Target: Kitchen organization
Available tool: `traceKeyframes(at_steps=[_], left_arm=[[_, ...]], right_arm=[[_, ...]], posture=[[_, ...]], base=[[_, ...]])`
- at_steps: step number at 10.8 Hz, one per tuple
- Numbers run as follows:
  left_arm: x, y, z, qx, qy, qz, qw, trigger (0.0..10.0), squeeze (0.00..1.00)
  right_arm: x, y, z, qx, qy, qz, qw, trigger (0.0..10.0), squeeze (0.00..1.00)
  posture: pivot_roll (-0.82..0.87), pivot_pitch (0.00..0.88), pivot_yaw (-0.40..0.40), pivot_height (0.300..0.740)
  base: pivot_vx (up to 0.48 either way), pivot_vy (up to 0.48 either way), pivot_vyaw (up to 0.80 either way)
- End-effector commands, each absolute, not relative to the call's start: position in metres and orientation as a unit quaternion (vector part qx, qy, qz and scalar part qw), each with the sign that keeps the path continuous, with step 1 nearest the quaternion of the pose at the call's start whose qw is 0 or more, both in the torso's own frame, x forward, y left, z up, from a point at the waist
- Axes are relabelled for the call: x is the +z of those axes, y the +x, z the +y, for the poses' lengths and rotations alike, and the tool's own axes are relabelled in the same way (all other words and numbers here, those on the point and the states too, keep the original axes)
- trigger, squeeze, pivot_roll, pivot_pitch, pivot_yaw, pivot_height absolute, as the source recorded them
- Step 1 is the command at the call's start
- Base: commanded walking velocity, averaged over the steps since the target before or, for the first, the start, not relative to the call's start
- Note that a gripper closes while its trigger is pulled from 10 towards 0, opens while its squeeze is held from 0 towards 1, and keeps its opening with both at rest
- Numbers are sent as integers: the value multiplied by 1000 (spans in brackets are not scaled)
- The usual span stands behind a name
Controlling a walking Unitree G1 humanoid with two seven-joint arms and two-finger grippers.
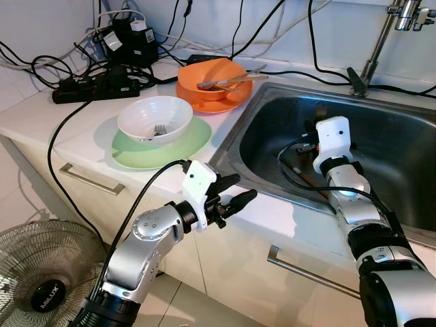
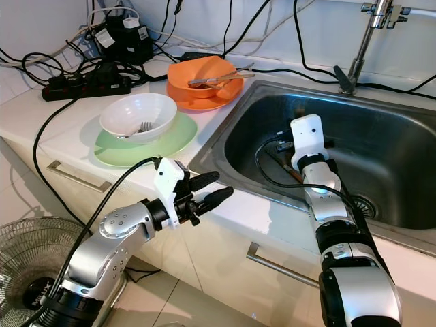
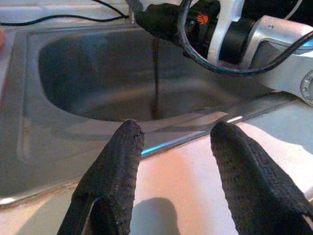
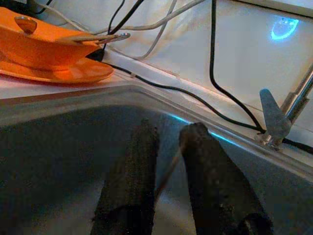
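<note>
Early stage: one thin brown stick (image 3: 156, 73) below the right gripper (image 4: 164, 181) inside the steel sink (image 1: 272, 116), right of frame.
Left gripper (image 1: 235, 191) held open at centre; white bowl (image 1: 155, 117) and orange bowl (image 1: 212, 77), upper left, left unsorted.

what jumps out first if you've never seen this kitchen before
The right gripper reaches down inside the steel sink, its jaws above a thin dark stick. On the counter to the sink's left sit an orange bowl on an orange plate and a white bowl holding a fork on a green plate. The left gripper hovers open at the counter's front edge.
</note>
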State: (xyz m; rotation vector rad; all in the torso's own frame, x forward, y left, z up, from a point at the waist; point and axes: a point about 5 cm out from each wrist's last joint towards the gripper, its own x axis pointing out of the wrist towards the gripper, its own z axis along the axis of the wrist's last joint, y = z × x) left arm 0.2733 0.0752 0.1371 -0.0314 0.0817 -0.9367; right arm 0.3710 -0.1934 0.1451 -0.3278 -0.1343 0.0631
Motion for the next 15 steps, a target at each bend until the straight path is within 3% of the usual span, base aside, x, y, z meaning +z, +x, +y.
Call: traceKeyframes(at_steps=[1, 2, 3, 4, 11, 15], left_arm=[[134, 272, 76, -453, -10, 48, 890, 10000, 0], [133, 272, 76, -454, -10, 48, 890, 10000, 0], [133, 272, 75, -455, -9, 48, 889, 10000, 0], [133, 272, 75, -454, -9, 47, 890, 10000, 0], [137, 278, 69, -432, -7, 20, 902, 10000, 0], [133, 280, 69, -415, -7, 12, 910, 10000, 0]], right_arm=[[147, 373, -188, 37, -163, -73, 983, 10000, 561], [147, 373, -188, 37, -163, -73, 983, 10000, 498], [146, 373, -188, 37, -165, -73, 983, 10000, 157], [146, 373, -187, 38, -166, -73, 983, 10000, 0], [195, 364, -177, 59, -163, -182, 968, 10000, 0], [180, 333, -189, 68, -184, -146, 970, 10000, 0]], posture=[[66, 0, 96, 740], [63, 0, 95, 740], [63, 0, 96, 740], [64, 0, 95, 740], [40, 0, 88, 740], [12, 0, 77, 740]], base=[[0, 0, 0], [0, 0, 0], [0, 0, 0], [0, 0, 0], [0, 0, 0], [0, 0, 0]])
